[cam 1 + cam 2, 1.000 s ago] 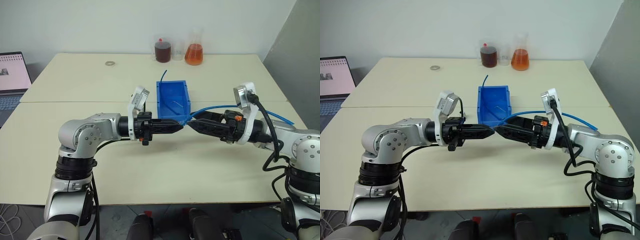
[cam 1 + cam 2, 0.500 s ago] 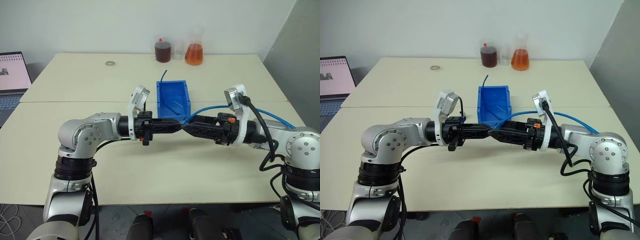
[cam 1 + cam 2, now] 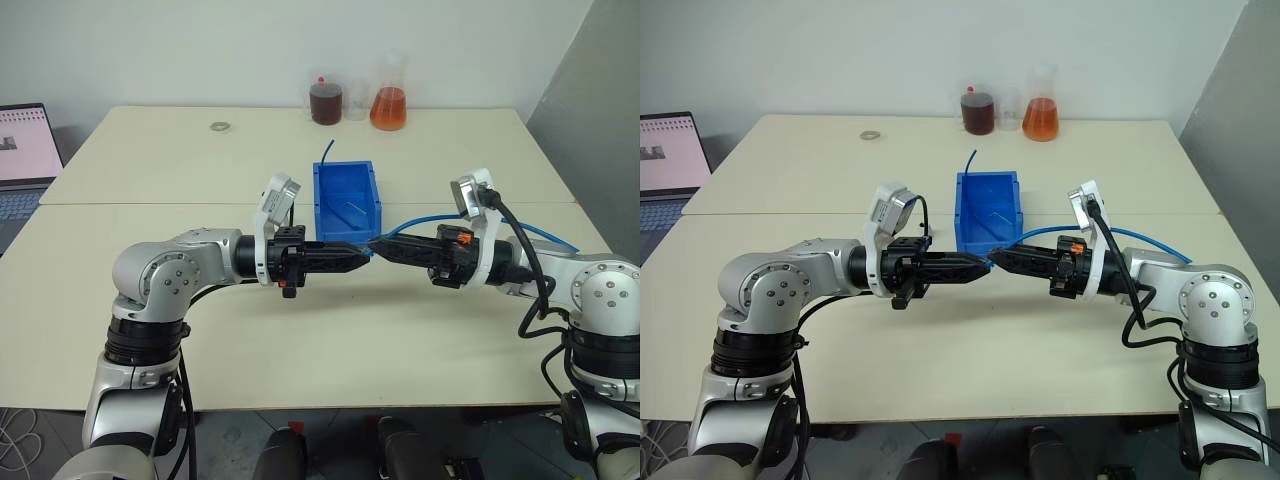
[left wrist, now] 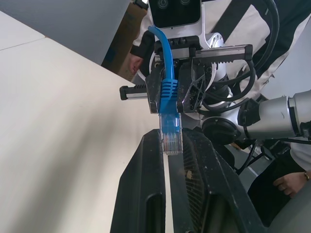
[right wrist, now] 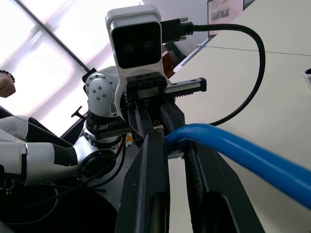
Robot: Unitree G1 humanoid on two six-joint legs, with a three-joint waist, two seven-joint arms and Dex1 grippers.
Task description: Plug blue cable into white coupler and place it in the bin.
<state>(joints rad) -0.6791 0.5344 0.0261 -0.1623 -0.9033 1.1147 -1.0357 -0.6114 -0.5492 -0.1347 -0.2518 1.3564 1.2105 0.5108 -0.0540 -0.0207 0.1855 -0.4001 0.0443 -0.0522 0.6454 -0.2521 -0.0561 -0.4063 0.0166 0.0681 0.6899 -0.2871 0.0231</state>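
Observation:
The blue cable [image 3: 430, 216] runs from the table's right side up to the spot where both grippers meet, tip to tip, in front of the bin [image 3: 322, 195]. My left gripper [image 3: 365, 255] is shut, and the cable's clear plug [image 4: 171, 138] sits between its fingertips. My right gripper [image 3: 377, 247] faces it and is shut on the cable's ribbed blue boot [image 4: 168, 94] just behind the plug. In the right wrist view the cable [image 5: 233, 150] passes between that gripper's fingers. The white coupler is partly in view on the table, at the right edge of the right wrist view.
A short dark blue stub [image 3: 325, 152] sticks up at the bin's far wall. Two flasks, one dark [image 3: 326, 102] and one orange [image 3: 388, 105], stand at the table's back edge. A laptop [image 3: 25, 145] is at the far left, and a small ring [image 3: 218, 126] lies behind.
My right gripper's fingers were spread around the cable end and have closed on it. The left gripper has stayed shut in place.

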